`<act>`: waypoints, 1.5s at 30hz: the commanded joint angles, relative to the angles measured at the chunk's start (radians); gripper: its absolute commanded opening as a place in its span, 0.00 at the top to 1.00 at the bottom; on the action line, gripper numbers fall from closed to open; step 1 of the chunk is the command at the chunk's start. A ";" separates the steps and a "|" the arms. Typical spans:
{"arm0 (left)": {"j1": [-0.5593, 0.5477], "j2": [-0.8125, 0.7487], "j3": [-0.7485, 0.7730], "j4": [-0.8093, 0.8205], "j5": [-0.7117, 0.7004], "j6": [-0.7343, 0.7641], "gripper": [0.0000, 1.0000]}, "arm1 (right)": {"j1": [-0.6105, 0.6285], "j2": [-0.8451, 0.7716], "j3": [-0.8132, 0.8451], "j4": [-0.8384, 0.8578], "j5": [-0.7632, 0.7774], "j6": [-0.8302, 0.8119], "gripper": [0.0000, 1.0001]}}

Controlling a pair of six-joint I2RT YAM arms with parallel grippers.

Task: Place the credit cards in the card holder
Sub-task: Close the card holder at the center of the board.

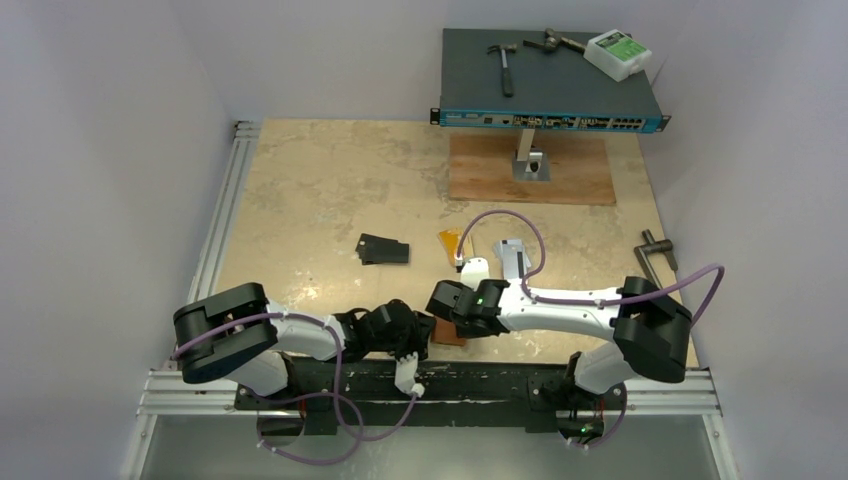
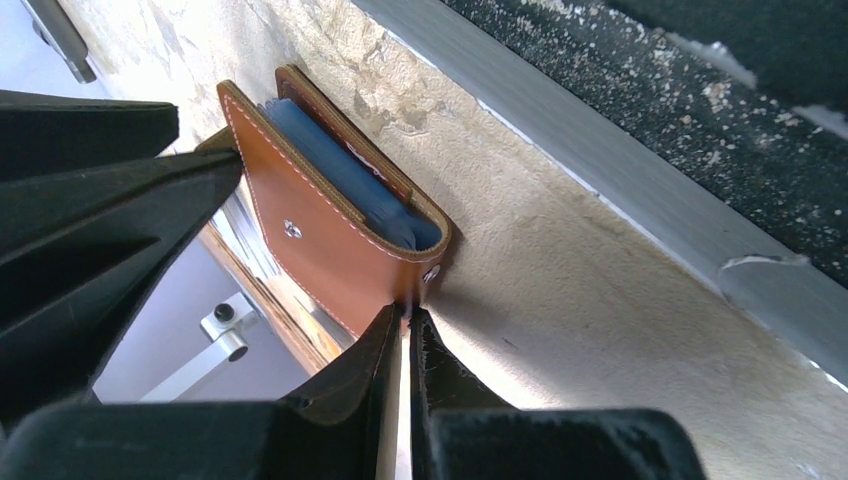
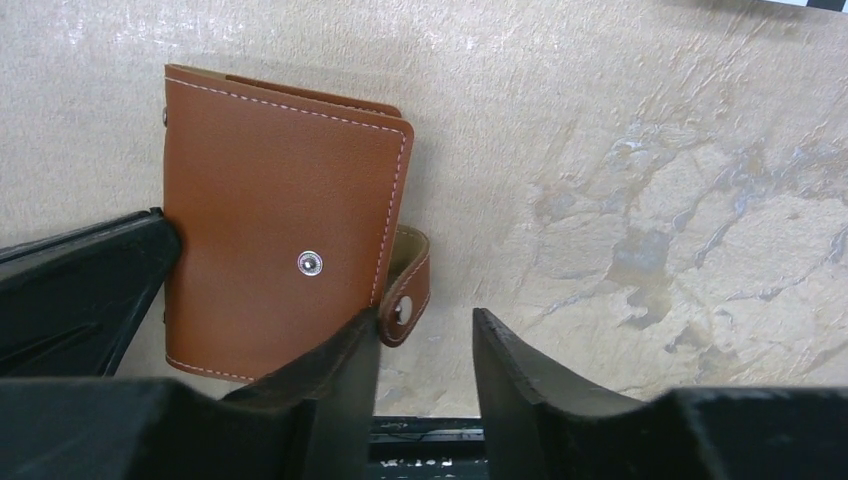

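The card holder (image 3: 280, 210), a brown leather wallet, lies near the table's front edge and is folded with its snap tab (image 3: 404, 300) loose. In the left wrist view its light blue inside (image 2: 340, 180) shows. My left gripper (image 2: 405, 312) is shut on the card holder's edge. My right gripper (image 3: 425, 325) is open, with one finger against the tab. In the top view both grippers, left (image 1: 418, 335) and right (image 1: 440, 310), meet over the card holder (image 1: 449, 336). Black cards (image 1: 384, 249), a gold-orange card (image 1: 450, 243) and a silvery card (image 1: 512, 255) lie further back.
A network switch (image 1: 550, 118) on a stand over a wooden board (image 1: 530, 172) stands at the back, with a hammer (image 1: 503, 65) and a white box (image 1: 618, 52) on it. A metal tool (image 1: 657, 250) lies at the right. A metal rail (image 2: 600, 150) runs along the near edge.
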 commanded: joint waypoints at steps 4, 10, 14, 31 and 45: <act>0.001 0.010 -0.019 -0.071 -0.016 0.015 0.97 | 0.012 -0.007 0.023 -0.015 0.045 0.033 0.83; -0.001 0.011 -0.018 -0.087 -0.012 0.014 0.97 | 0.014 -0.014 0.025 -0.025 0.020 0.028 0.86; -0.001 0.010 -0.016 -0.098 -0.014 0.013 0.97 | 0.016 -0.021 0.038 -0.039 0.021 0.027 0.85; -0.005 0.009 -0.007 -0.116 -0.018 0.005 0.97 | 0.019 -0.042 0.052 -0.039 0.038 0.022 0.92; -0.007 0.012 0.002 -0.120 -0.014 0.007 0.97 | 0.018 -0.030 0.073 0.014 0.013 -0.022 1.00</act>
